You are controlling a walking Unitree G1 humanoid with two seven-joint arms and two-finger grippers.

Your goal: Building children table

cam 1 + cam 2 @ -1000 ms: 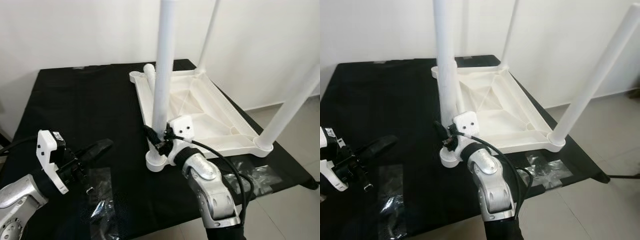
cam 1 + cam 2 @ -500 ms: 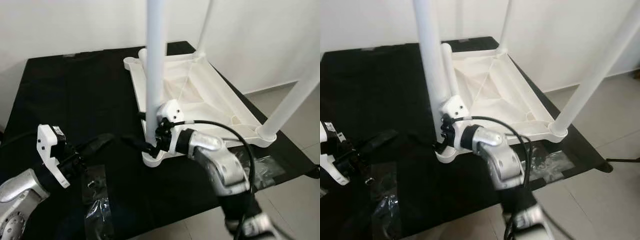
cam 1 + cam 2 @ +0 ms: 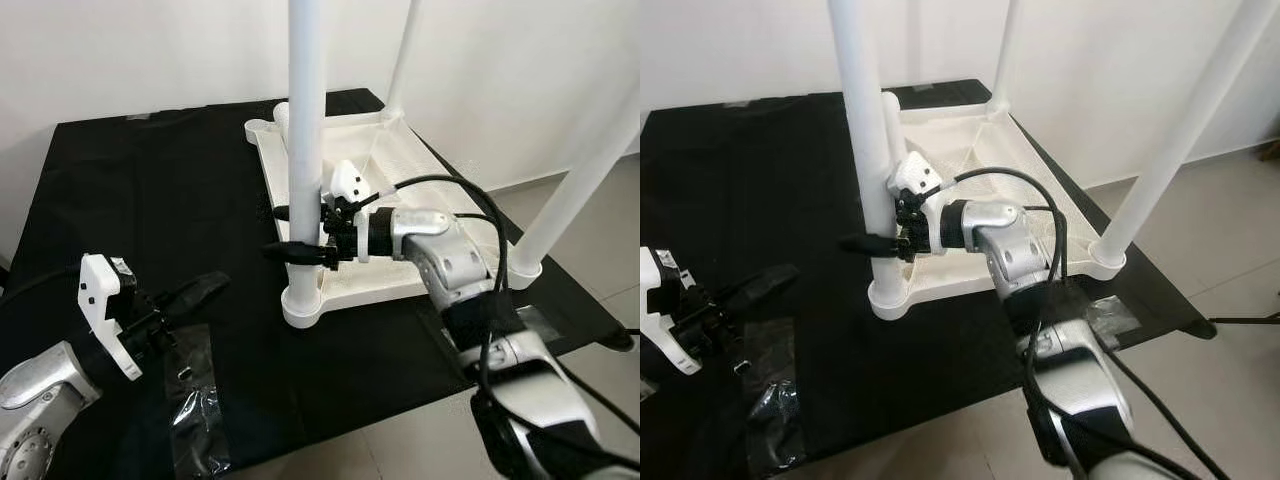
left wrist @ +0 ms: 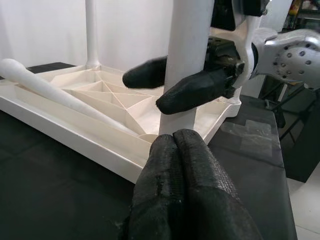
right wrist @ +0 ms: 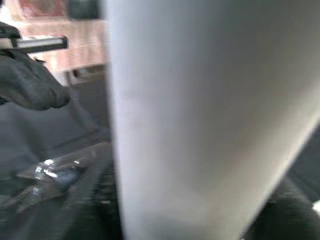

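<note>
A white children's table lies upside down on a black-covered table. Three white legs stand up from its corners. My right gripper is shut on the near-left leg, a little above its socket, one black finger on each side. That leg looms blurred in the right wrist view. A loose leg lies inside the upturned top. My left gripper hovers well above the cloth to the left of the socket, fingers pressed together and holding nothing.
Crumpled clear plastic bags lie on the cloth near the front edge, one by my left arm and one at the front right. A white wall runs behind the table. Tiled floor drops off on the right.
My right gripper has slid up the near-left leg from its socket and now reaches in from the right. The left gripper has hardly moved. The camera has shifted.
</note>
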